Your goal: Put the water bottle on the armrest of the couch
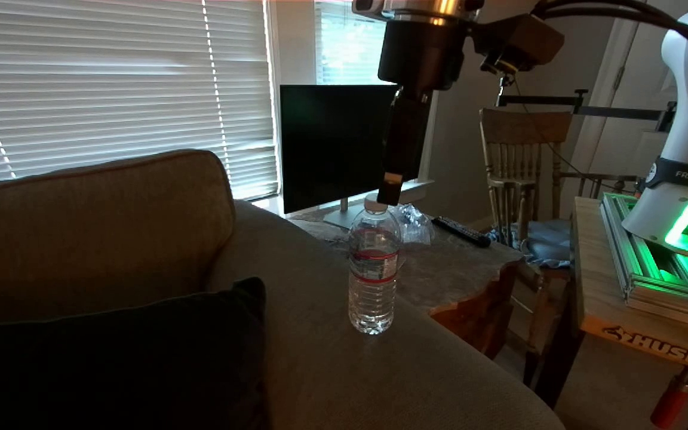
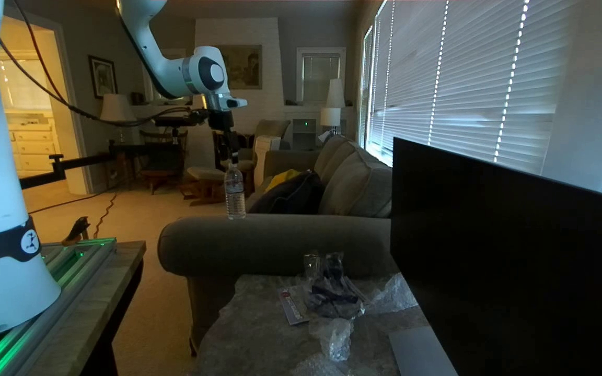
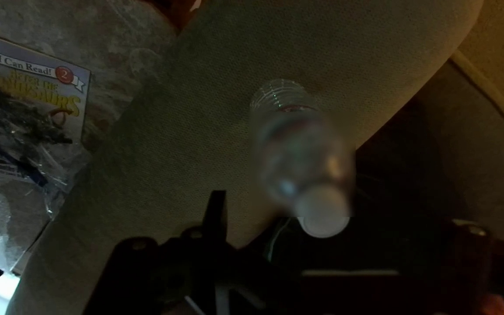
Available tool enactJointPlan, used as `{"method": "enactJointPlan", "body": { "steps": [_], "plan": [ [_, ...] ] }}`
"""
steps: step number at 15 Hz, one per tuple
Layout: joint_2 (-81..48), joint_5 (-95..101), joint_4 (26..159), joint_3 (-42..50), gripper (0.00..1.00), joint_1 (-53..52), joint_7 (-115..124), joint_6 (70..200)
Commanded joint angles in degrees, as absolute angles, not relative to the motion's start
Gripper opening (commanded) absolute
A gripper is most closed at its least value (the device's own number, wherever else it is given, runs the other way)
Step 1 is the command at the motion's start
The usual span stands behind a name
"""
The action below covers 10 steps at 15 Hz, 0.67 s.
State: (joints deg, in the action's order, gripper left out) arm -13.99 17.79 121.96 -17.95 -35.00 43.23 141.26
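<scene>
White bottle cap (image 3: 323,213), whole only in wrist view

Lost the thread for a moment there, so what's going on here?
A robot arm has its tool open right by the cap of a water bottle. The bottle stands upright on the armrest of the couch, where the task wants it. The tool seems not to grip it; whether it touches the cap, I can't tell.

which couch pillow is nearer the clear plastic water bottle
The dark fabric pillow; the yellow fabric pillow sits partly hidden behind it in an exterior view, farther from the bottle.
</scene>
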Motion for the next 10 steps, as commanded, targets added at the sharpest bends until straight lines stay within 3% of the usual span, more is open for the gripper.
{"method": "enactJointPlan", "body": {
  "steps": [1, 10],
  "plan": [
    [-11.9, 16.8, 121.4, -18.5, 1.0, -35.5, 42.7, 138.2],
    [-0.6, 13.6, 120.8, -22.7, 1.0, -34.0, 40.9, 124.0]
  ]
}}
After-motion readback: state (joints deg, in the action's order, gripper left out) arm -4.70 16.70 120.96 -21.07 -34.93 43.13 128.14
